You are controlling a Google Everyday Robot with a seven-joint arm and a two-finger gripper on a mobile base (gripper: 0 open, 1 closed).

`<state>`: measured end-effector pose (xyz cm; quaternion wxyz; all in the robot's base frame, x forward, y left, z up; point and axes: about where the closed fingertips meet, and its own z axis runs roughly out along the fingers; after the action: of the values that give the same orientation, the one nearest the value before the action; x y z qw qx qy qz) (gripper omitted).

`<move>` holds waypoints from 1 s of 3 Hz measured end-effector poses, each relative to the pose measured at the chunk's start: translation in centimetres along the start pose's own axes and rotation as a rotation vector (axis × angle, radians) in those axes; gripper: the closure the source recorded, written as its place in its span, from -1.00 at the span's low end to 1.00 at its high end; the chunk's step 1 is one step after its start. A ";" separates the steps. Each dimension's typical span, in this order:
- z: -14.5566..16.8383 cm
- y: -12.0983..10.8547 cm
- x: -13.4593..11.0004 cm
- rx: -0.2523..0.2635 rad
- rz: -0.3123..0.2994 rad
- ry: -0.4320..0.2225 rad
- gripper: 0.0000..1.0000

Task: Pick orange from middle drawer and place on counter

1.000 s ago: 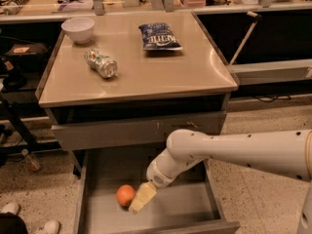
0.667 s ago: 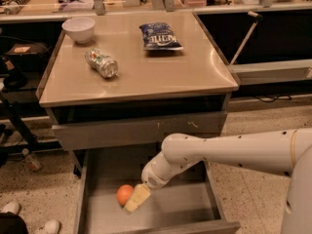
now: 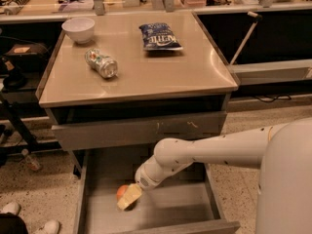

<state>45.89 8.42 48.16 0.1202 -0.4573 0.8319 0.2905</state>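
One orange (image 3: 121, 191) is partly covered by the gripper (image 3: 127, 200) in the middle drawer (image 3: 170, 206).
Its grip cannot be told; bare floor is left beside it.

Low in the open middle drawer (image 3: 165, 209), toward its left: gripper (image 3: 128, 198) over the orange (image 3: 120, 191); white arm (image 3: 204, 150) slanting down to it from the near right; up on the counter (image 3: 165, 74): white bowl (image 3: 78, 29) at far left, crushed can (image 3: 101, 63) lying on its side just nearer, blue chip bag (image 3: 160, 36) at far centre.
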 end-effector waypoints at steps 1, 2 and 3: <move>0.1 -0.1 -0.1 0.003 0.010 -0.003 -1.00; 2.2 0.1 0.5 -0.023 0.017 0.001 -1.00; 5.0 -0.4 1.0 -0.053 0.046 0.006 -1.00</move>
<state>45.34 10.49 43.54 0.0986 -0.4419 0.8347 0.3136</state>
